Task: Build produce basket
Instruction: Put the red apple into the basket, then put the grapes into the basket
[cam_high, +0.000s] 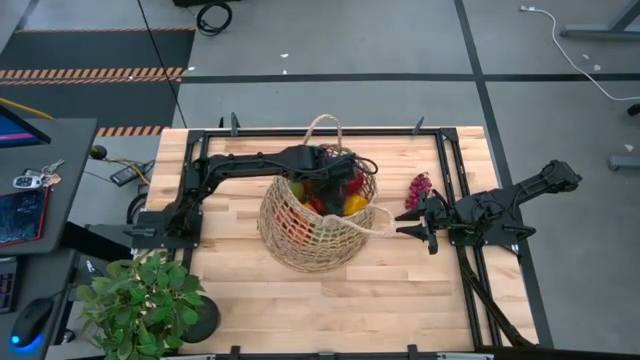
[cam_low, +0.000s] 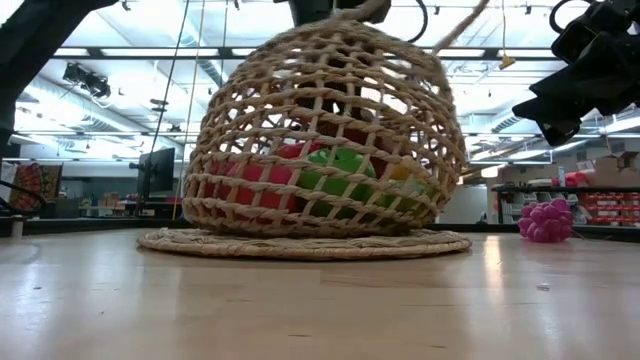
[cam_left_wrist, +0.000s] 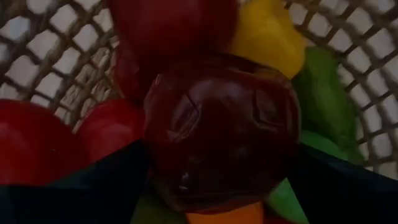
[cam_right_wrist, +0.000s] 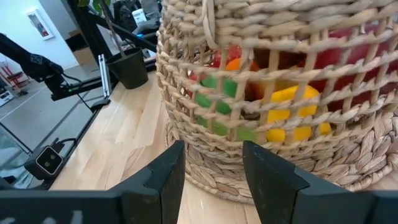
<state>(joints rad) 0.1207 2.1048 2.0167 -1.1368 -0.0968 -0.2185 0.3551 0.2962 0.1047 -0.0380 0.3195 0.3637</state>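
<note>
The tan wicker basket (cam_high: 318, 222) stands on its flat base (cam_low: 300, 243) in the middle of the table, with red, green, yellow and orange produce (cam_low: 335, 175) inside. My left gripper (cam_high: 338, 180) reaches down into the basket's mouth and is shut on a dark red fruit (cam_left_wrist: 221, 130). My right gripper (cam_right_wrist: 211, 180) hovers open just right of the basket, pointing at its wall, with nothing between the fingers. The purple grape bunch (cam_high: 417, 188) lies on the table right of the basket, on the far side of my right gripper. My left gripper holds the dark red fruit (cam_left_wrist: 186, 180) between its two fingers (cam_left_wrist: 93, 190), one on each side of the fruit's rounded body. The fingers come from above, pointing down into the basket. The fruit sits over the other produce; whether it rests on them I cannot tell.
A leafy potted plant (cam_high: 140, 300) stands at the table's near left corner. One loop handle (cam_high: 325, 125) stands up at the basket's far side; the other (cam_high: 378, 222) droops toward my right gripper. Bare wood (cam_high: 380, 295) lies near and right of the basket.
</note>
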